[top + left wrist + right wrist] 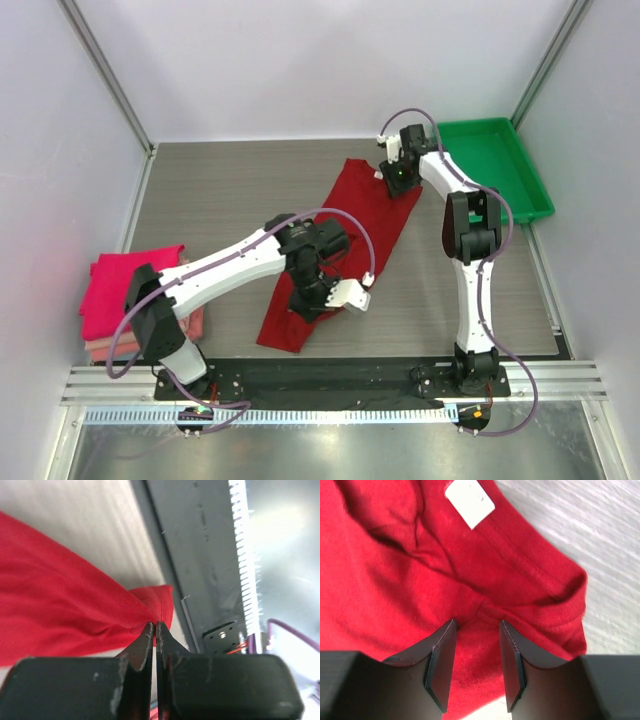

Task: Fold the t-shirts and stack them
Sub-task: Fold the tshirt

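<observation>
1. While one shirt lies unfolded, the task is judged partly done. A stack of folded t-shirts (125, 290) is set at the left edge of the table (200, 200), magenta-pink uppermost, with salmon and pale pink edges showing beneath.
2. Crimson t-shirt (372, 205): laid lengthwise mid-table, running from near the green tray (490, 160) towards the near edge. It is unfolded, narrowed and creased. Its folding and its placing on the stack are judged to be left.
3. Left gripper (154, 630): jaws closed tight, with a bunched corner of the crimson cloth pinched between them at the shirt's near end.
4. Right gripper (477, 625): jaws held partly apart and lowered onto the cloth just below the collar. A small ridge of cloth is seen between the fingers but is not clamped.
5. Materials, shirt: soft matt knit, easily rumpled; a ribbed collar band; a white rectangular label (469, 500) sewn inside the neck.
6. Materials, surroundings: table of grey wood-grain finish; tray of hard green plastic, rectangular, with raised walls.
</observation>
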